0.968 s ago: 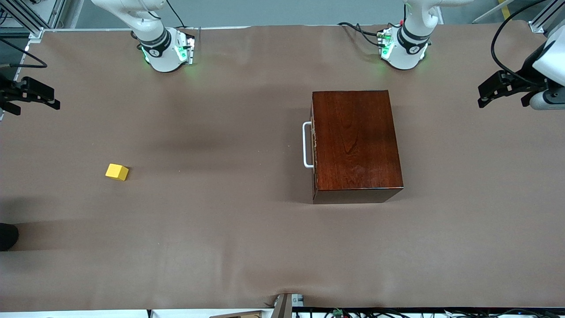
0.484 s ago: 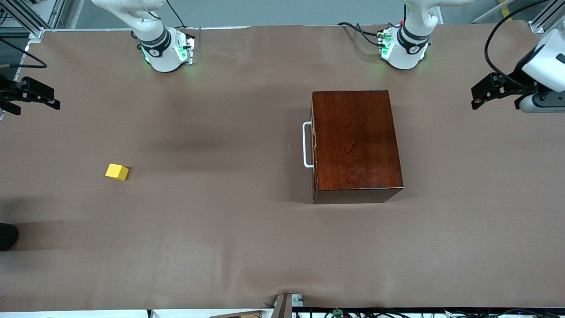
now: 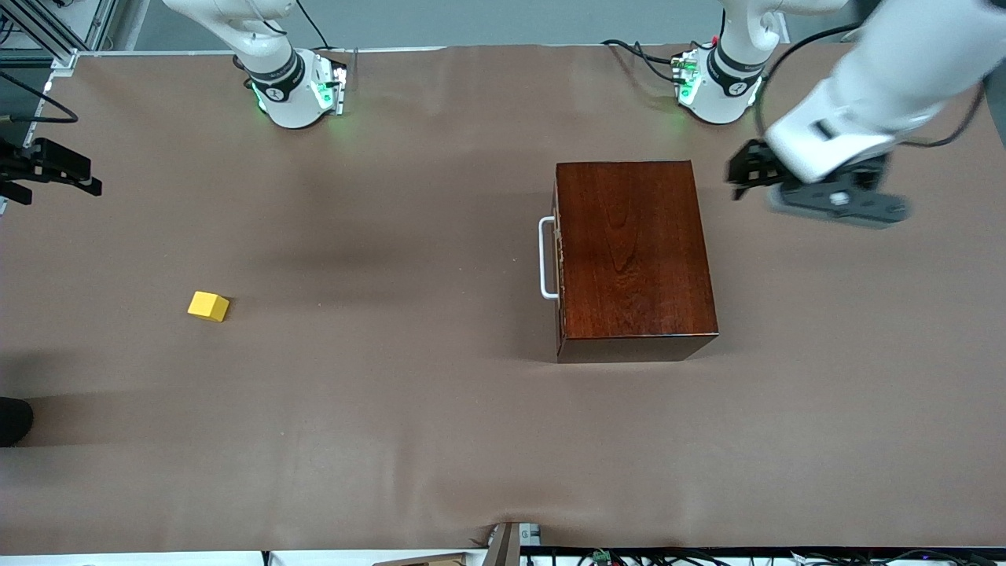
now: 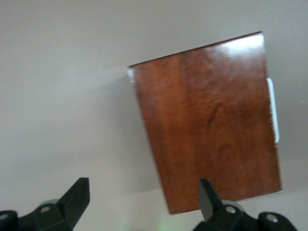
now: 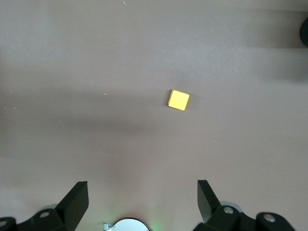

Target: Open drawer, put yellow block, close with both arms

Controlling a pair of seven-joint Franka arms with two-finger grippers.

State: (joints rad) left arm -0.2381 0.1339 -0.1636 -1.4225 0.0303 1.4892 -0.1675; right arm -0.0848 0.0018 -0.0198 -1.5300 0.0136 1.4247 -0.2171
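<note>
Left gripper [image 3: 743, 169] is up in the air over the table, just off the wooden box [image 3: 633, 251] toward the left arm's end, fingers [image 4: 77, 197] spread wide and holding nothing. Right gripper [image 3: 59, 169] hangs at the right arm's end of the table, fingers [image 5: 77, 199] parted and empty too. The box sits near the left arm's base, its drawer shut flush, with the white bar handle [image 3: 545, 258] facing the right arm's end. The yellow block [image 3: 208, 306] rests on the brown table cover [image 3: 393, 409], well apart from the box, toward the right arm's end.
</note>
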